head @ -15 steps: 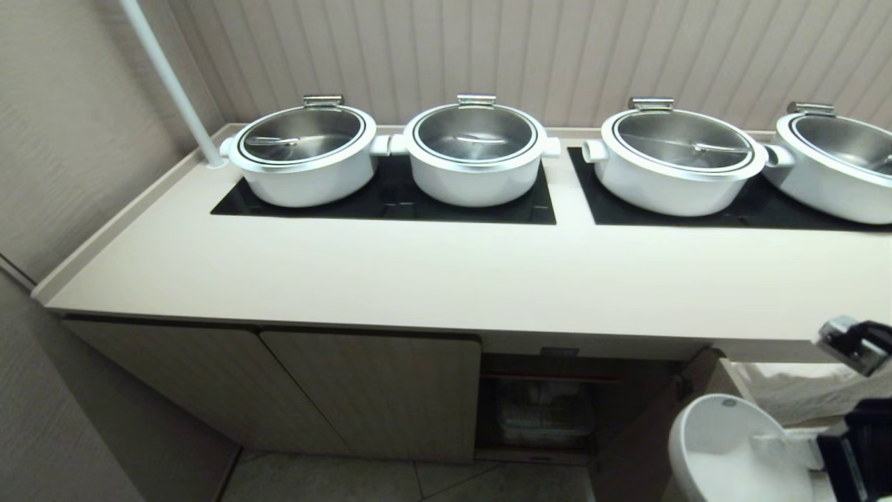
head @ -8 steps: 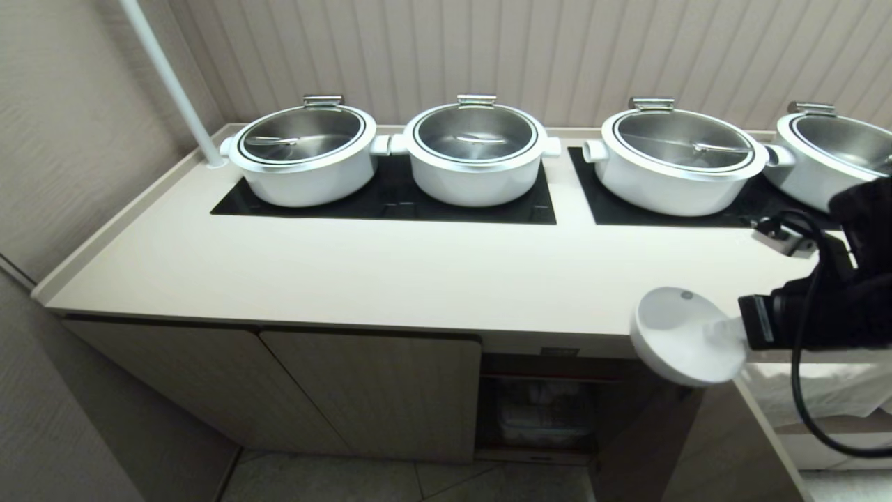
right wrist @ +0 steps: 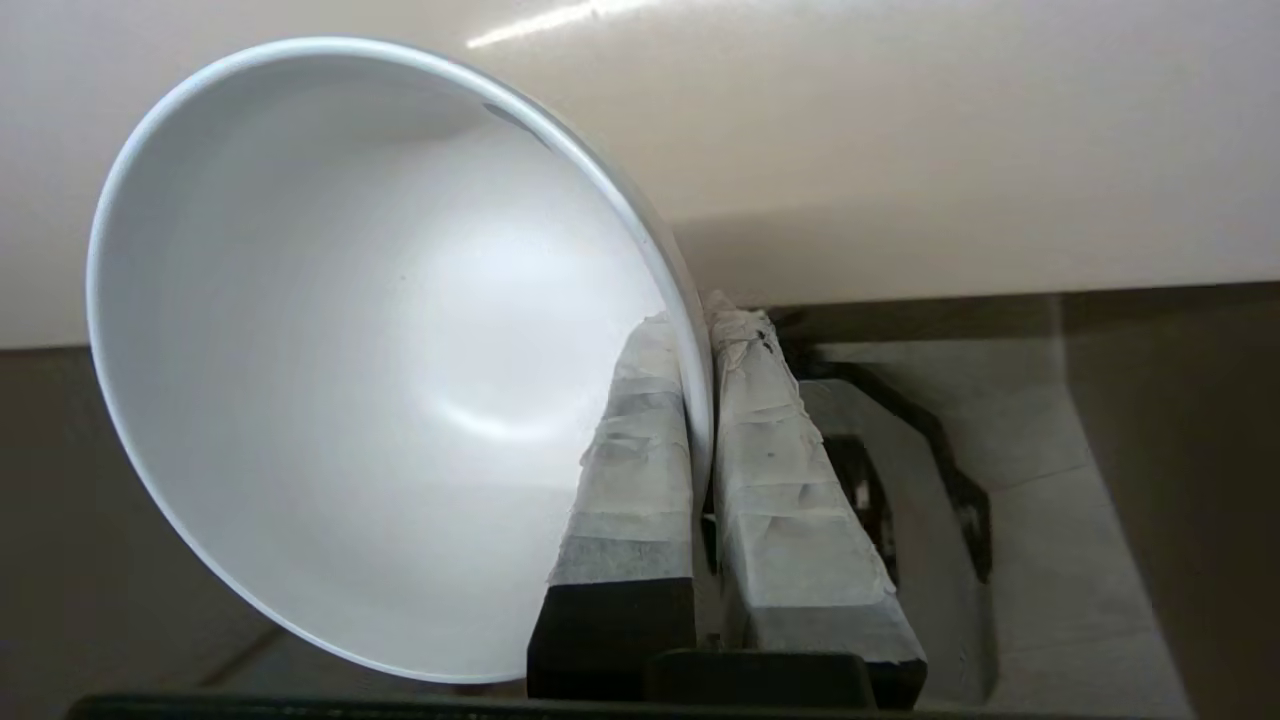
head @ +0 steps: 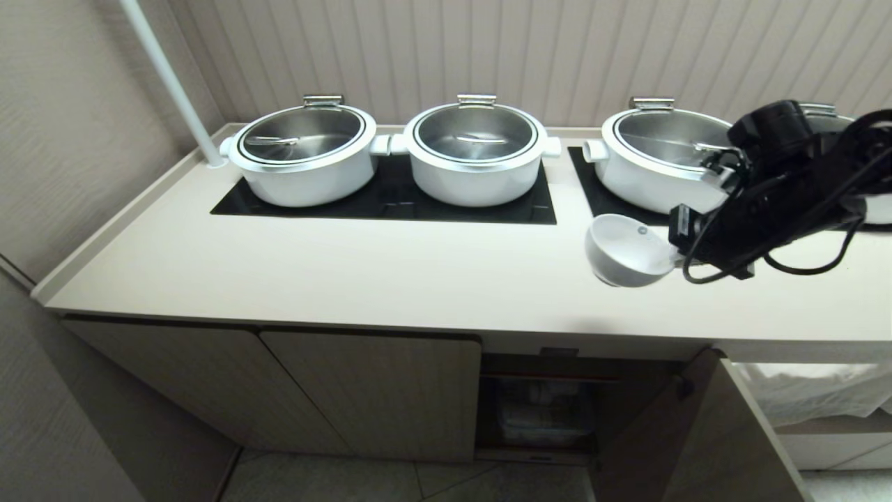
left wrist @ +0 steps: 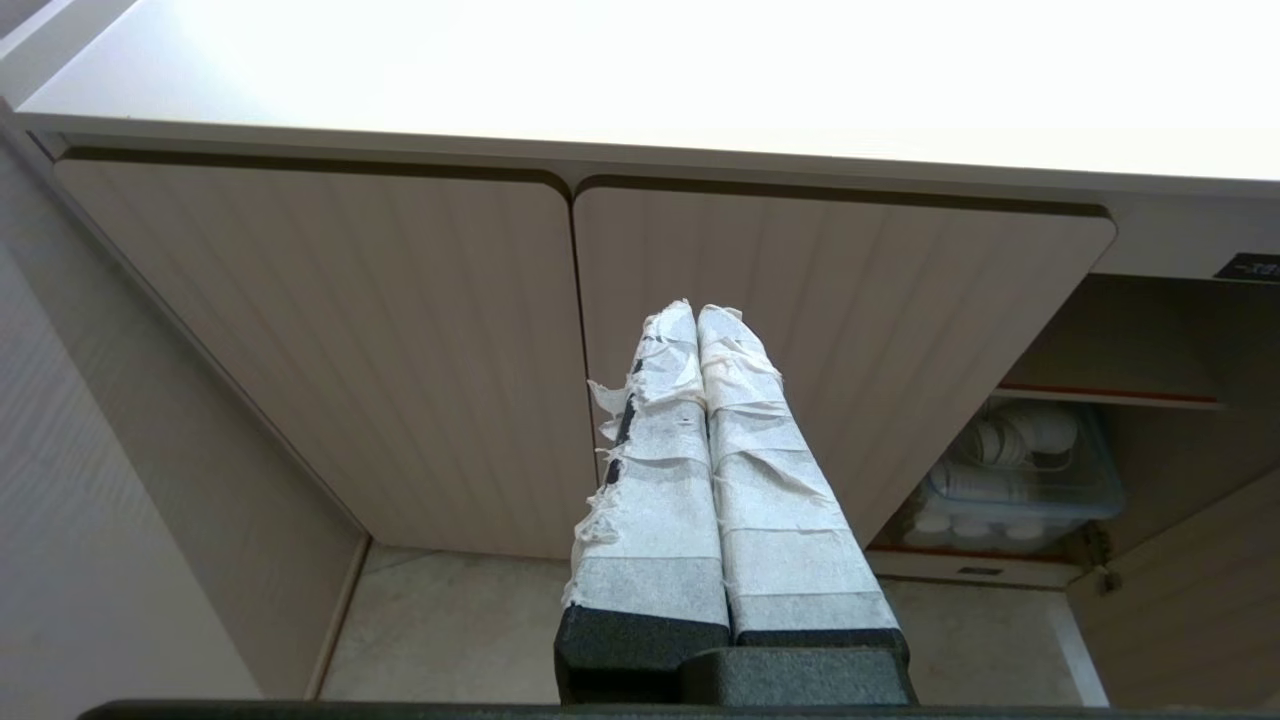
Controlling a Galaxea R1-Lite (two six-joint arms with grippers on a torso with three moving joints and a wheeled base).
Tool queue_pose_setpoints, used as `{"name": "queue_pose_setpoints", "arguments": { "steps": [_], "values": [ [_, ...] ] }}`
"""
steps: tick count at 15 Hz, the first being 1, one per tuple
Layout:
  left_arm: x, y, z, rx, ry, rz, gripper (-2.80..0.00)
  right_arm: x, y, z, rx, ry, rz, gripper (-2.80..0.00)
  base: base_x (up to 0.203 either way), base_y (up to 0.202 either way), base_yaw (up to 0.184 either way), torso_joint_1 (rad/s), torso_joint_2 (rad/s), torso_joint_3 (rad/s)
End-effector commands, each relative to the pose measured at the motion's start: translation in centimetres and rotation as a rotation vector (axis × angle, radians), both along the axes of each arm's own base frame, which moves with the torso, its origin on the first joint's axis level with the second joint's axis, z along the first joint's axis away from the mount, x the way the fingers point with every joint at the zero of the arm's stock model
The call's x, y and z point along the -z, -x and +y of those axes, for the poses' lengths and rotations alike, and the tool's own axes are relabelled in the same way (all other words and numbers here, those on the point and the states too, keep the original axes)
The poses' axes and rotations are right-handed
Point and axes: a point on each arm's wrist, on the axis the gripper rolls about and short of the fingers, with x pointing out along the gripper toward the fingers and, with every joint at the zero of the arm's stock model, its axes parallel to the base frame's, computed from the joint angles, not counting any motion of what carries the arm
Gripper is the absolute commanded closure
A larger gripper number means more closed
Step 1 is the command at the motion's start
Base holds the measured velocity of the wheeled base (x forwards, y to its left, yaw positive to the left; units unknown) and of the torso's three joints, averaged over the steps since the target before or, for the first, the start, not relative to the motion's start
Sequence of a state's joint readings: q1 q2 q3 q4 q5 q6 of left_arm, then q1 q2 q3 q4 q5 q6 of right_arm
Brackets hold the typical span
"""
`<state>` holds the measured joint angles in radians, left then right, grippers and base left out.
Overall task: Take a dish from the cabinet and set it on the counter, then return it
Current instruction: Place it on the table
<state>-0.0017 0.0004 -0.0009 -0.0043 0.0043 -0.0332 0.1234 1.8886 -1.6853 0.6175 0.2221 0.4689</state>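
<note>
White tape: wrapped both fingers (right wrist: 640, 470) of the right gripper (head: 674, 259), which were clamped on the rim of the bowl (head: 626, 251), one finger inside the wall and one outside.
Bowl: plain white, held tilted with its opening turned up and toward the robot, above the counter (head: 390, 272); whether its underside touched the surface could not be told.
Right arm: black with loose cables, reaching in from the right over the counter, in front of the third pot (head: 662, 164).
Counter: smooth beige, with two black glass panels (head: 390, 202) at the back.
Pots: four large white ones with glass lids stood in a row on the panels.
Cabinet (head: 376, 390): below the counter, two ribbed doors closed on the left, and one door (head: 697, 432) swung open on the right.
Open compartment: a clear bin of white dishes (left wrist: 1010, 470) sat on the shelf.
Left gripper (left wrist: 698, 320): taped fingers pressed together, holding nothing, low in front of the closed doors.
White pole (head: 174, 84): rose from the counter's back left corner.
</note>
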Motion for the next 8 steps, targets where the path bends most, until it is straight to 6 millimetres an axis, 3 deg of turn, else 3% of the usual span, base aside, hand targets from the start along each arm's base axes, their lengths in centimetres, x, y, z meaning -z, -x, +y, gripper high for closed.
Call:
{"name": "queue_pose_setpoints", "arguments": {
  "steps": [1, 8],
  "values": [
    [0.0, 0.0, 0.0, -0.001, 0.001, -0.001, 0.00, 1.6, -3.5, 1.2, 0.042, -0.031, 0.077, 0.00, 0.000, 0.000, 0.000, 0.000, 0.00, 0.000],
    [0.0, 0.0, 0.0, -0.001, 0.001, 0.000, 0.00, 5.3, -6.8, 1.8, 0.150, 0.134, 0.124, 0.00, 0.000, 0.000, 0.000, 0.000, 0.00, 0.000]
  ]
}}
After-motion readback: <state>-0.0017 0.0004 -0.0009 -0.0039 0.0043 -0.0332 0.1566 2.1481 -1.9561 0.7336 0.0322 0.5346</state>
